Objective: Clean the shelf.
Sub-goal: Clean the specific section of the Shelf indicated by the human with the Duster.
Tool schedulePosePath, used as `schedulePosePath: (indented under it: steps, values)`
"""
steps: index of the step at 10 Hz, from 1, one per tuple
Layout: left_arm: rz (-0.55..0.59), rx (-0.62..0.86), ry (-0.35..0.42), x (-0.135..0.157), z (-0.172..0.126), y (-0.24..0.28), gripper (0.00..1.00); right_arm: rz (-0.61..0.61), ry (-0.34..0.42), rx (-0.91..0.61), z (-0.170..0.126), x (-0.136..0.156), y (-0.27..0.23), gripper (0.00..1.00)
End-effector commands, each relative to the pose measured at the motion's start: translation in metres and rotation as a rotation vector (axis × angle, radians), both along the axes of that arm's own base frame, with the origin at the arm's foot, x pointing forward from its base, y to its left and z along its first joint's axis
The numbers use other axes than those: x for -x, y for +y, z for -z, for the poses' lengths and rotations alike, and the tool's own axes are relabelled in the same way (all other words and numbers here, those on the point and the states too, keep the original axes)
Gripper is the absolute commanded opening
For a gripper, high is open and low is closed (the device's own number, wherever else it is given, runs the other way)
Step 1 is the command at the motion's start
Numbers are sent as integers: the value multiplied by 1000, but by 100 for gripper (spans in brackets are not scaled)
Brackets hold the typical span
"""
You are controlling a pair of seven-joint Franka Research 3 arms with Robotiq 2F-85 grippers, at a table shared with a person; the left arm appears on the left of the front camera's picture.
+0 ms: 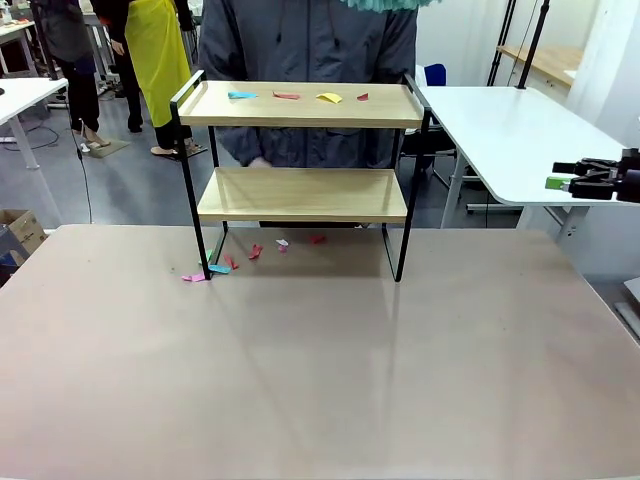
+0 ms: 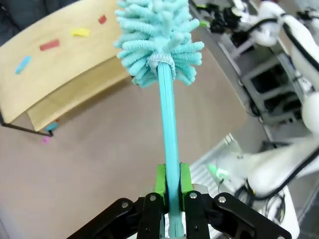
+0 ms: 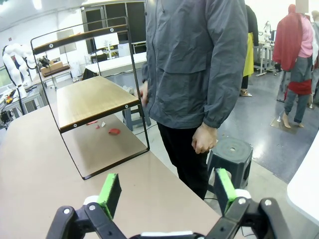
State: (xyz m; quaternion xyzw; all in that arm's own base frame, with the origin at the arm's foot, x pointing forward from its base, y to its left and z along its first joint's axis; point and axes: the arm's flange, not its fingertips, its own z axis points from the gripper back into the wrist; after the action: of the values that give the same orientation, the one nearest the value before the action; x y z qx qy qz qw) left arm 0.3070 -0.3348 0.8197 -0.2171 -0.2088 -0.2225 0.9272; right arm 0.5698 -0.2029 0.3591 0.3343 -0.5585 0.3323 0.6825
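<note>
**A light shelf with paper bits on it, and a soft duster ready**

Front view: The shelf (image 1: 300, 195) stands in the upper middle of the picture, at the far side of the table (image 1: 320, 380). A person (image 1: 305, 40) stands right behind it. Four small paper bits (image 1: 286, 96) lie in a row on the top board. More bits (image 1: 255, 250) lie on the table under the shelf, near its lower left leg. The right gripper (image 1: 560, 181) sits at the right edge of the picture, well apart from the shelf.

Left wrist view: The left gripper (image 2: 169, 181) is at the bottom middle. Its green pads are squeezed tight on the thin handle of a teal duster (image 2: 157, 40). The fluffy head points up to the top middle, just beside the top board in the upper left.

Right wrist view: The right gripper's pads stand wide apart at the bottom, with nothing in between. The shelf is in the upper left, and the person is next to it.

The shelf looks stiff but light, with thin black legs. I think a hard push could slide it or tip it. The boards look smooth, so the bits should slip off easily. The side rails would block them, so sweep to the front or back edge. To steady the shelf, a black side rail looks like the best place to hold. The duster head is soft and bendy, so gentle strokes should do.
</note>
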Motion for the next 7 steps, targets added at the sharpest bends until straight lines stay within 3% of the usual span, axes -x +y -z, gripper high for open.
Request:
schedulePosePath:
  steps: [1, 2, 3, 7]
  values:
    - [-95, -47, -15, -19, -5, -33, 13, 3, -2, 5, -2, -1, 3, 100]
    - [-124, -37, -64, -22, -1, -42, 13, 3, -2, 5, -2, -1, 3, 100]
    - [-43, -69, -28, -23, 5, -40, 13, 3, -2, 5, -2, -1, 3, 100]
    - [-65, -45, -28, -25, 16, -43, 13, 3, -2, 5, -2, -1, 3, 100]
